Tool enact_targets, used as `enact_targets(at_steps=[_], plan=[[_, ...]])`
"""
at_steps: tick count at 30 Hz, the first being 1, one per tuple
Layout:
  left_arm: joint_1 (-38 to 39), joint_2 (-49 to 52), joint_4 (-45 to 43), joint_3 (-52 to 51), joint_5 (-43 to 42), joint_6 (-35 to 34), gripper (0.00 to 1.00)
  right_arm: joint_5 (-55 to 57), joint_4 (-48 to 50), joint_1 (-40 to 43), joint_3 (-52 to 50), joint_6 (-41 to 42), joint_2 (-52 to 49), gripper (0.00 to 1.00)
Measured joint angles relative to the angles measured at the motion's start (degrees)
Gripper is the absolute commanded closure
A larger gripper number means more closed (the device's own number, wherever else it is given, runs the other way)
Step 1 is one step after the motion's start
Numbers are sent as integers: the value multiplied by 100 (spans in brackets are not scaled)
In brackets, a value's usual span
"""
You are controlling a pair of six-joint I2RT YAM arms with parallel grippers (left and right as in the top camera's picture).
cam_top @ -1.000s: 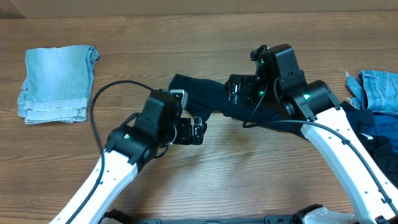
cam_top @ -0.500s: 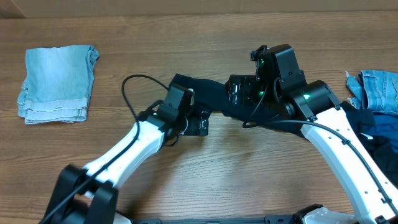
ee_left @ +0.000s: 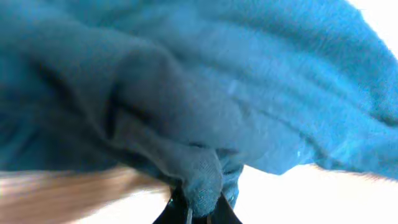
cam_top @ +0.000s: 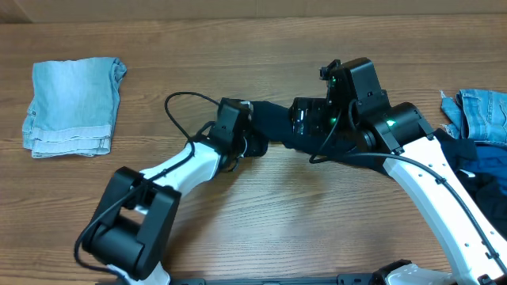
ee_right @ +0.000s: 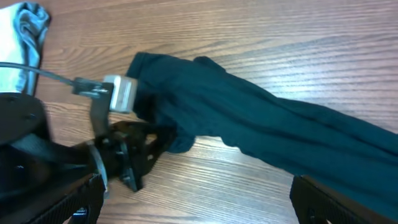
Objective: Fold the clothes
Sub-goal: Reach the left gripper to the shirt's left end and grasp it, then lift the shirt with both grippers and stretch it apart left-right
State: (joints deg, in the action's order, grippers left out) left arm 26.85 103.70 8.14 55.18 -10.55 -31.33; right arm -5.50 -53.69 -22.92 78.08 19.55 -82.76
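Navy fabric of the long garment [ee_left: 205, 93] was pinched in the left gripper [ee_left: 193, 208], clamped tight on an end fold, likely to lift it for folding. Beyond, the right gripper [cam_top: 307, 117] hung wide apart and empty over its middle. One folded denim piece [cam_top: 73, 107] lay far left on the desk [cam_top: 238, 47], and one unfolded heap [cam_top: 483, 111] at the right.

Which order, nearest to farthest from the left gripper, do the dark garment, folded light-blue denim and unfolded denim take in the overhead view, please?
1. dark garment, held by left gripper.
2. folded light-blue denim, far left.
3. unfolded denim, right edge.
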Motion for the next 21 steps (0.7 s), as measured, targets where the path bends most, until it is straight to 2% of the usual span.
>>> enact_targets(at_steps=[2,3,6,10,16,20,21], plan=[[-96,-420,782,295,-2,151,96,149,-70,0,0,-11,0,0],[-122,-619,1440,588,59,267,96,297,-146,2,0,-11,0,0],[-179,-1513,3189,2308,643,796,96,660,-240,0,0,-9,0,0],[-260,-1853,4588,3672,1458,1137,96,1202,-378,0,0,-11,0,0],[-946,-1840,5128,3912,1814,1228,96,1878,-407,258,0,-4,0,0],[-1062,-1838,5182,3912,1810,1231,96,1670,-522,1246,-46,61,-35,1],[-1062,-1840,5224,3912,1812,1231,96,1572,-544,1397,-87,66,-83,5]])
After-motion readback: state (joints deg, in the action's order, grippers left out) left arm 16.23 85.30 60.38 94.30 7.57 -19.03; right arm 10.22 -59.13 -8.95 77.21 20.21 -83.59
